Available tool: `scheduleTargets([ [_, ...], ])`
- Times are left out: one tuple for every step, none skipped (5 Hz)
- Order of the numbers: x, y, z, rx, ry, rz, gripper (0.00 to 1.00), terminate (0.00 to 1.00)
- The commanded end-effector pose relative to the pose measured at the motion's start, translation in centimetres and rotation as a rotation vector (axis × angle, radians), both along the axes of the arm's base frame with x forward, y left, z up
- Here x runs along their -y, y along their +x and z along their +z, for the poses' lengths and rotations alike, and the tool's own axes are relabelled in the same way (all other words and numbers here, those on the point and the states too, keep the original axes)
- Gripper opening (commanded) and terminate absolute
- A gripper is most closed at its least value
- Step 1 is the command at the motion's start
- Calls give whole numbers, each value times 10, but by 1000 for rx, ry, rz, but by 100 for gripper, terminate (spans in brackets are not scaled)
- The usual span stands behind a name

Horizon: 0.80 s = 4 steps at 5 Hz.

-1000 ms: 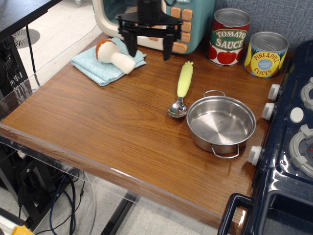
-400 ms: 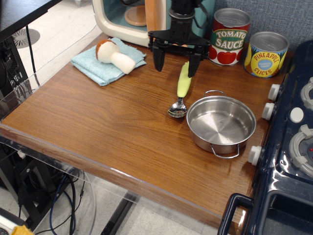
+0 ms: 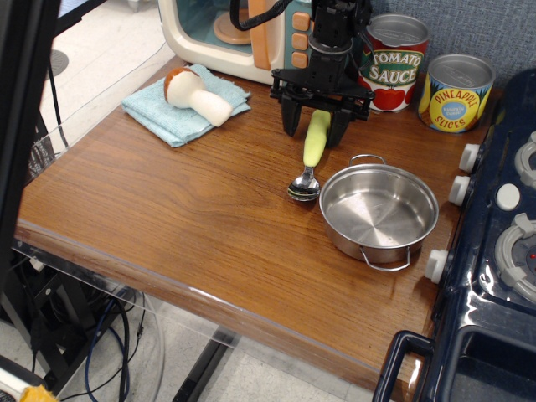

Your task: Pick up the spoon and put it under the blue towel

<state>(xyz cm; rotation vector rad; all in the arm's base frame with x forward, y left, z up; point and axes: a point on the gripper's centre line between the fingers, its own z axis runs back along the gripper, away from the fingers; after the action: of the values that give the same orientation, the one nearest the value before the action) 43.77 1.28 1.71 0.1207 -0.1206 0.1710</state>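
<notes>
Steel pot (image 3: 378,209) beside two cans (image 3: 394,62) (tomato, pineapple).

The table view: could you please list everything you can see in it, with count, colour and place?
spoon: 1, yellow-green handle, silver bowl, lying mid-table left of the pot
blue towel: 1, light blue, folded, back left
toy mushroom: 1, brown cap, cream stem, lying on the towel
steel pot: 1, silver, empty, right of centre
tomato sauce can: 1, red and green label, back
pineapple slices can: 1, yellow and blue label, back right
toy microwave: 1, cream and teal, back, door closed
toy stove: 1, dark blue, white knobs, right edge
table: 1, brown wood
tool: 1, black, open, fingers straddling the spoon handle
</notes>
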Motion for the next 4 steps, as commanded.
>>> scheduleTargets([
  [1,1,25,57,15,0,0,0],
  [-7,-1,28,51,25,25,0,0],
  [-30,-10,52,67,11,62,0,0],
  [-52,-27,89,113,-11,136,0,0],
])
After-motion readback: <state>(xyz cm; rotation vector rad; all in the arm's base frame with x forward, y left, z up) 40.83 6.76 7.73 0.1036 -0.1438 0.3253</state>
